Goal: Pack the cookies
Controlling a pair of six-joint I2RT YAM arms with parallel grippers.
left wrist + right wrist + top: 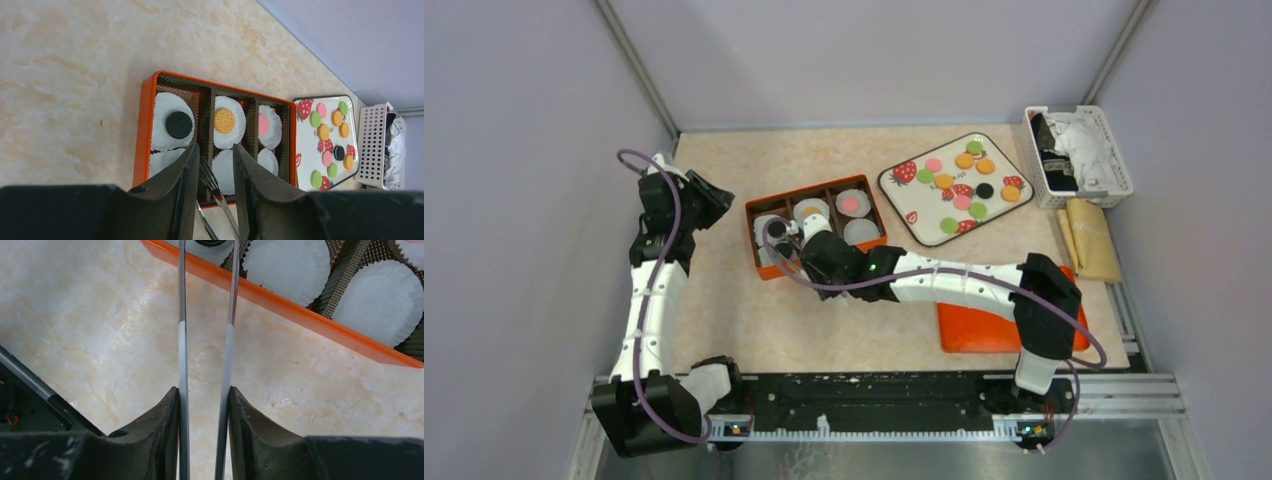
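An orange box (pixel 751 238) with white paper cups holds a black cookie (pixel 178 125), an orange cookie (pixel 224 120) and a pink cookie (pixel 263 123) in its back row. Several more cookies lie on the strawberry plate (pixel 929 225). My right gripper (pixel 812 247) is shut on metal tongs (pixel 182 340) that reach over the box's front wall (pixel 300 315) into the left column. A black disc (pixel 210 242) shows between the tong arms at the frame's top edge; I cannot tell whether it is held. My left gripper (pixel 717 200) is open and empty, left of the box.
A white basket (pixel 1079 155) with cloths stands at the back right, with a folded tan cloth (pixel 1092 240) in front of it. A flat orange lid (pixel 984 325) lies under the right arm. Grey walls close in the table on three sides.
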